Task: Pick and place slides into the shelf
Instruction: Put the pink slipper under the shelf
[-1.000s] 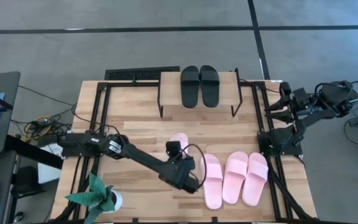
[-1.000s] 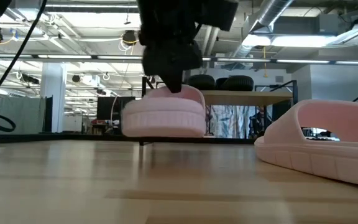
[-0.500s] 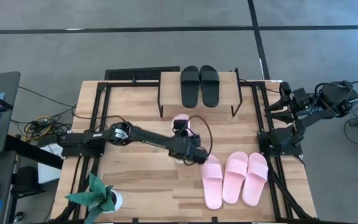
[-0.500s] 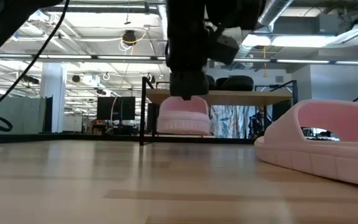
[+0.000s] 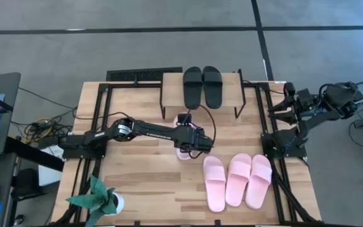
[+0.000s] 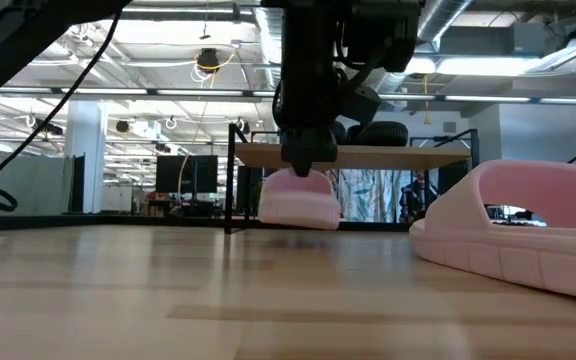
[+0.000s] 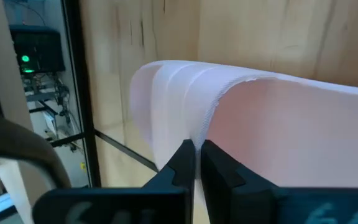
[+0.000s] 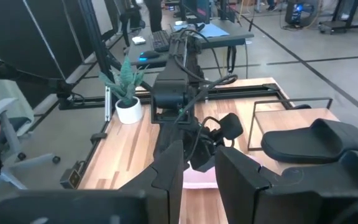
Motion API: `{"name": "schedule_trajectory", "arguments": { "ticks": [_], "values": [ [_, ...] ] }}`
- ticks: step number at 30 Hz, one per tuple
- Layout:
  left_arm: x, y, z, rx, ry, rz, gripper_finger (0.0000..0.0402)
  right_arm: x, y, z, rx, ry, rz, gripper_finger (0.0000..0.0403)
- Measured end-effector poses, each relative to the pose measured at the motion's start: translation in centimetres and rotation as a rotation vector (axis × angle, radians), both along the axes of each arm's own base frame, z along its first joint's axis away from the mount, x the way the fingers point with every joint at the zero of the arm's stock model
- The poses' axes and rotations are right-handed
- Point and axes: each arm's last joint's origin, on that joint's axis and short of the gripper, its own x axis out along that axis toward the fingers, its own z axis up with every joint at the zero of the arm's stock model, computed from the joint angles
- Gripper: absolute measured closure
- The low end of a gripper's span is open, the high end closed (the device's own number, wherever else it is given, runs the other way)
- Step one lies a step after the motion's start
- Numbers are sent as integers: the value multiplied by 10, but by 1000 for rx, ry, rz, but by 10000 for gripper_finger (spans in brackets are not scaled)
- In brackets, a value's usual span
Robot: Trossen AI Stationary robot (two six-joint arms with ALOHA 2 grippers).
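My left gripper reaches over the table's middle, shut on a pale pink slide. From above only a bit of that slide shows under the wrist. Just beyond it stands the shelf, with two black slides lying side by side on its plank top. Three more pink slides lie in a row on the table at the near right. My right gripper waits raised over the table's right side, open with nothing between its fingers. My left gripper pinches the edge of the pink slide's strap between its two fingers. The fingers come from above, slanting down. The slide hangs below them with one end toward the low camera; in the low view its underside seems just clear of the tabletop.
A potted plant stands at the table's near left corner. A black keyboard-like bar lies at the far edge, left of the shelf. Bare wood shows on the near left half of the table. Black frame rails run along both sides.
My left gripper has carried the pink slide from the near middle of the table toward the far edge, up to the shelf's front. The slide has hardly turned on the way: end-on to the low camera before, end-on now.
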Motion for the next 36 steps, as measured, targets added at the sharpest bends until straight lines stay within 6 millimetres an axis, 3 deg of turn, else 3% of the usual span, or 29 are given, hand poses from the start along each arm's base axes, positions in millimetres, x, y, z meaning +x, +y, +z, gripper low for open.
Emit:
{"name": "schedule_trajectory", "arguments": {
  "ticks": [15, 23, 31, 36],
  "values": [
    [-14, -27, 7, 66, -26, 68, 401, 0, 0, 0, -8, 0, 1, 321],
    [-20, -28, 11, 93, -41, 80, 401, 0, 0, 0, -12, 0, 3, 321],
    [-75, -29, 20, -4, -251, 70, 401, 0, 0, 0, 8, 2, -3, 321],
    [-95, -19, 24, -39, -345, 6, 401, 0, -1, 0, -14, -5, -51, 321]
  ]
}}
